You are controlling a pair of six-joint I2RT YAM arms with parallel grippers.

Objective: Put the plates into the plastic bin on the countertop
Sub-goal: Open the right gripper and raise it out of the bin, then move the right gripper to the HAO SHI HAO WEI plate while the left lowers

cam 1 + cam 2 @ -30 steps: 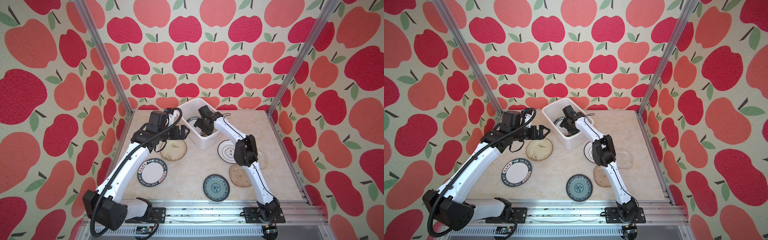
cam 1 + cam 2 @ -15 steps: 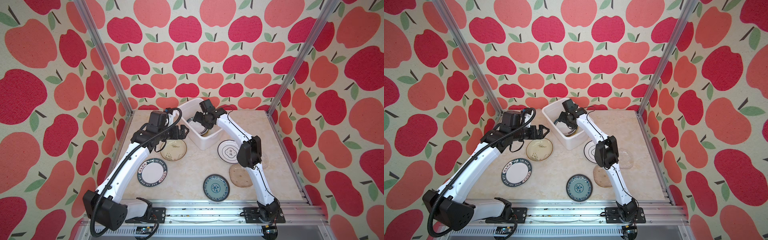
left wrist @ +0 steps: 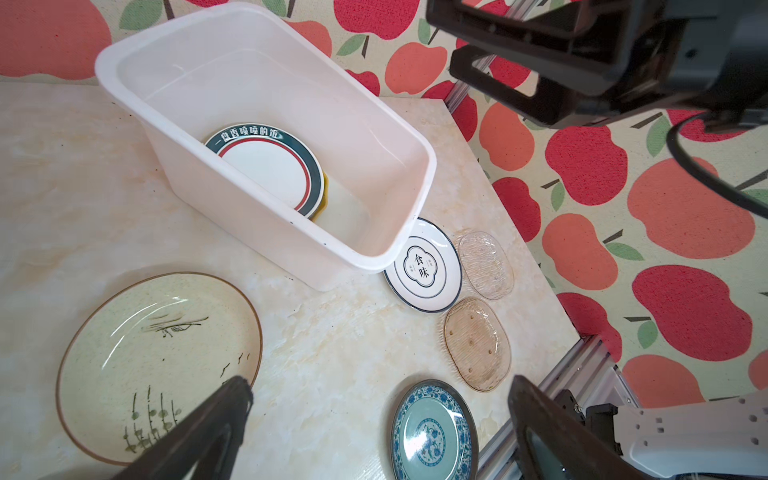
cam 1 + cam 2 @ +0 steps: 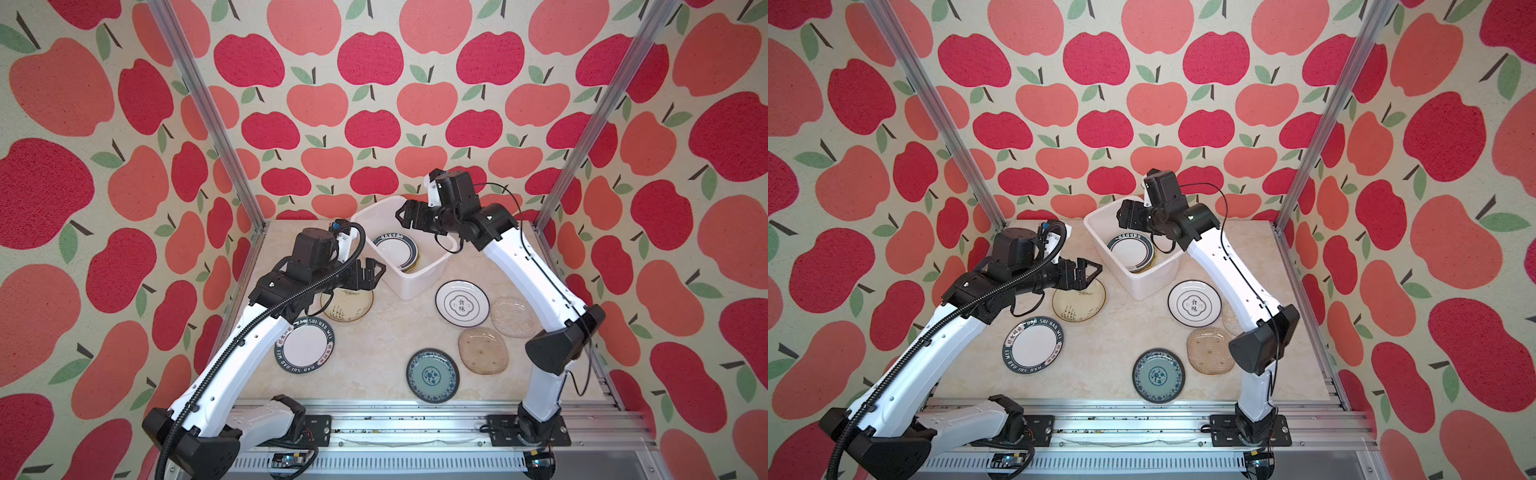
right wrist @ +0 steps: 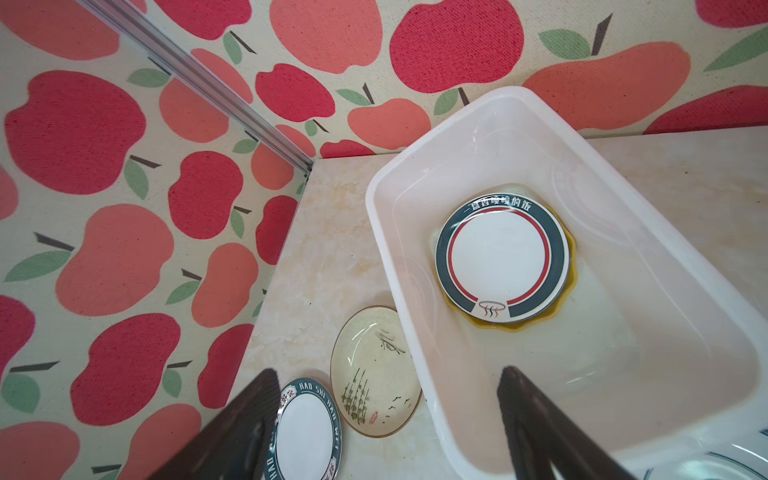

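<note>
Where the bin stands: the bin is set at the back of the bench, close to the apple-print wall.
Bin contents: a teal-rimmed plate is laid flat on a yellow scalloped plate; much of the floor is bare.
Done so far: two plates are judged placed.
Bench, left side: a cream plate is seen just beside the bin wall, and a lettered-rim plate nearer the front.
Bench, right side: an emblem plate, a clear glass plate, an amber oval plate and a blue-patterned plate are laid singly.
State of left gripper: jaws are held wide apart and nothing is carried; it is hung above the cream plate's far edge, beside the bin.
State of right gripper: jaws are apart and nothing is carried; it is hung over the bin's open top.
Left to do: six plates are counted outside the bin, so roughly a quarter of the task is judged complete.
</note>
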